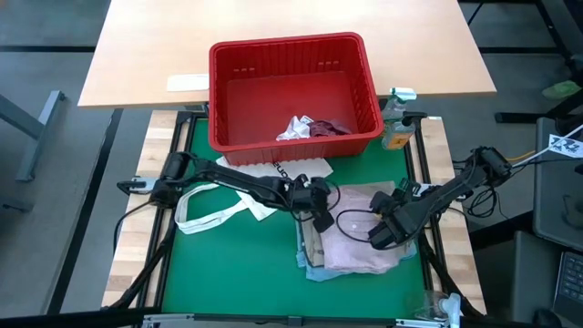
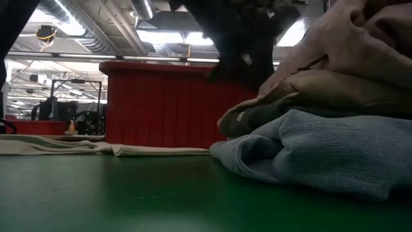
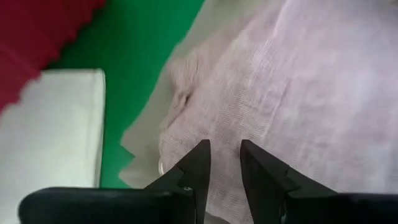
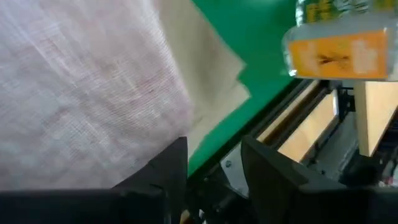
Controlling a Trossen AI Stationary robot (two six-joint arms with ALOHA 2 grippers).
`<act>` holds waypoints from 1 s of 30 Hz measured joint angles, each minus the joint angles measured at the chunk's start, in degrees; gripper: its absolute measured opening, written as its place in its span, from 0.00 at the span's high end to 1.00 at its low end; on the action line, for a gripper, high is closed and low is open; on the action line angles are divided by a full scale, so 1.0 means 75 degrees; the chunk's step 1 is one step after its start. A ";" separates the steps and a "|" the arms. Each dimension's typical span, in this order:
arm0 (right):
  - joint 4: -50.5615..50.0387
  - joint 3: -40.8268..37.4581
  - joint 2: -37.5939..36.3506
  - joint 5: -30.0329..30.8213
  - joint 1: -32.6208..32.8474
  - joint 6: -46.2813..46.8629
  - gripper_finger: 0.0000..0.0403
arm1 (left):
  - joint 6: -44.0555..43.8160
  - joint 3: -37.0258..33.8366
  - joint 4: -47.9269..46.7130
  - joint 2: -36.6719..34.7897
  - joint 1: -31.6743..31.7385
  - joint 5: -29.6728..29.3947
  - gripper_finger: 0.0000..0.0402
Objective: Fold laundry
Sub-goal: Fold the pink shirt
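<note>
A stack of laundry lies on the green mat: a mottled pink garment on top, a beige one under it and a light blue one at the bottom. My left gripper stands open at the pink garment's left edge, slanting down. My right gripper stands open at the garment's right edge, over beige cloth and the mat's border. In the red basket lie a small white piece and a maroon piece. My left gripper is low over the pink garment's left edge, and I cannot tell whether its fingertips touch the cloth. My right gripper is low over the pink garment's right edge, and I cannot tell whether it touches the cloth either.
A white tote bag with loop handles lies on the mat left of the stack, reaching up to the basket. A bottle with an orange label stands at the mat's far right corner. The mat's metal frame runs close by the right gripper.
</note>
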 joint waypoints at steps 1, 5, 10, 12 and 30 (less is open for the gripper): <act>-0.0178 0.0239 0.0000 0.0060 0.0016 0.0035 0.62 | 0.0005 0.0000 -0.0008 -0.0148 0.0000 0.0000 0.79; 0.0078 0.1043 -0.0202 0.0202 0.0296 -0.0151 0.62 | 0.0012 0.0000 0.0030 -0.0684 -0.0127 0.0084 0.79; 0.0029 0.2126 -0.0192 0.0274 0.1061 0.0229 0.62 | 0.0017 0.0000 0.0249 -0.1025 -0.0639 0.0151 0.79; 0.0182 0.2404 -0.0204 0.0243 0.1510 0.0232 0.62 | 0.0021 0.0000 0.0524 -0.1035 -0.0917 0.0113 0.79; 0.3400 0.0790 -0.0003 0.1359 0.4449 0.2097 0.62 | 0.0812 0.0003 0.2604 0.0670 -0.2423 -0.0717 0.79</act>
